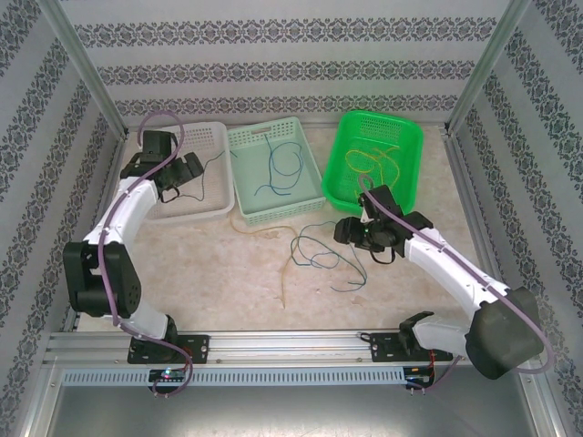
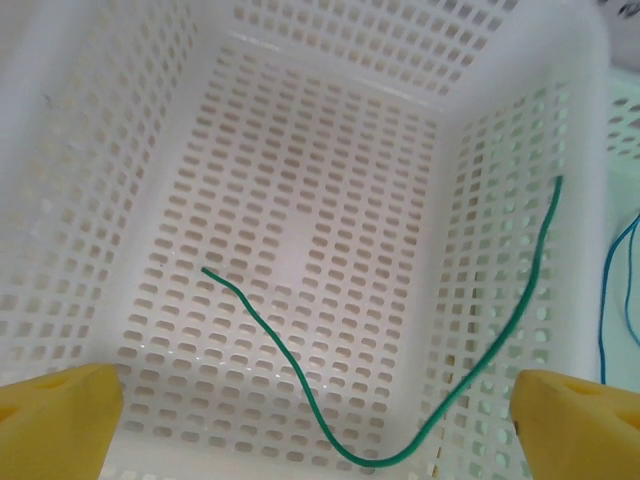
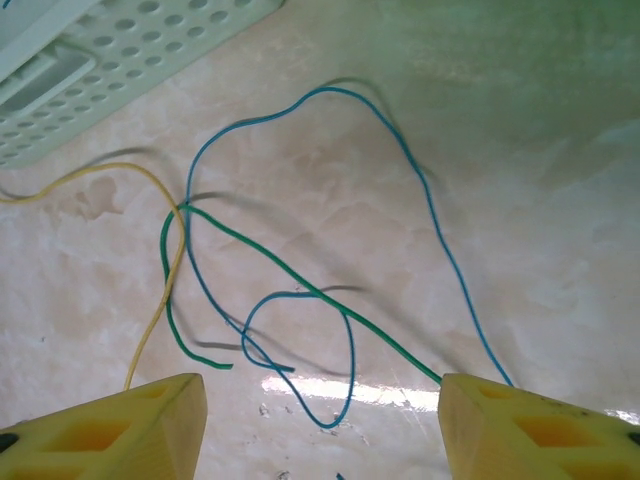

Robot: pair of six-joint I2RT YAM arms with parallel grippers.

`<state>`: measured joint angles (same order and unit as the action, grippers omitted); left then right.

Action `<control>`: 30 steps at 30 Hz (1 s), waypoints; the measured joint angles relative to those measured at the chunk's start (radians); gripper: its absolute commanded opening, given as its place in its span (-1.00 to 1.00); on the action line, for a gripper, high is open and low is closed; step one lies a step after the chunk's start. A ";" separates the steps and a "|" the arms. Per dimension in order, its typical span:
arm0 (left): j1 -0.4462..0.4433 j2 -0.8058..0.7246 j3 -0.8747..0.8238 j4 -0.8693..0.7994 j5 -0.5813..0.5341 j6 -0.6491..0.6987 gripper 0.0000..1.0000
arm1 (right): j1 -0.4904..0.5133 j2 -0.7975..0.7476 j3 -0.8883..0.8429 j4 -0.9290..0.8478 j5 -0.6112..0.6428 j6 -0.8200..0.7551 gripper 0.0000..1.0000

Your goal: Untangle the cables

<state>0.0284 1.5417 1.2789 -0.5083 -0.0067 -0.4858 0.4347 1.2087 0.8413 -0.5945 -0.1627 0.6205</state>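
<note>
Left wrist view: the bottom edge cuts the left gripper's fingers (image 2: 55, 415), so you get just their yellow tips. The blue strand (image 2: 603, 310) runs off the right edge.

Right wrist view: the yellow wire (image 3: 100, 172) leaves at the left edge, and its other end passes behind the right gripper's fingers (image 3: 110, 430). Green wire (image 3: 300, 285) and blue wire (image 3: 440, 240) slip behind the right-hand tip, ends unseen.

Top view: the wires (image 1: 369, 162) in the green basket (image 1: 383, 114) are too fine for you to count. The yellow wire fades into the tabletop (image 1: 228, 282).
</note>
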 measured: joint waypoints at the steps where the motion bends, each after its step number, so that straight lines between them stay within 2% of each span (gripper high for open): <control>1: 0.000 -0.014 0.000 -0.005 -0.006 -0.001 0.99 | 0.014 0.000 0.000 0.000 0.005 0.000 0.17; 7: 0.000 -0.111 -0.011 -0.010 -0.051 -0.002 0.99 | 0.158 0.053 0.043 -0.007 0.033 0.007 0.04; 12: 0.000 -0.182 -0.066 -0.008 -0.057 -0.013 0.99 | 0.348 0.171 0.120 0.005 0.069 0.071 0.04; 17: 0.000 -0.204 -0.147 -0.005 -0.046 -0.039 0.99 | 0.491 0.332 0.156 0.044 0.100 0.162 0.06; 23: 0.000 -0.216 -0.189 -0.005 -0.039 -0.043 0.99 | 0.539 0.501 0.223 0.070 0.117 0.220 0.05; 30: 0.000 -0.257 -0.221 0.023 -0.038 -0.045 0.99 | 0.559 0.567 0.262 0.077 0.129 0.248 -0.10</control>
<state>0.0284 1.2842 1.0580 -0.4850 -0.0448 -0.5304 0.9936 1.7756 1.1038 -0.5175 -0.0334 0.8684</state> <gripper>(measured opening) 0.996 0.476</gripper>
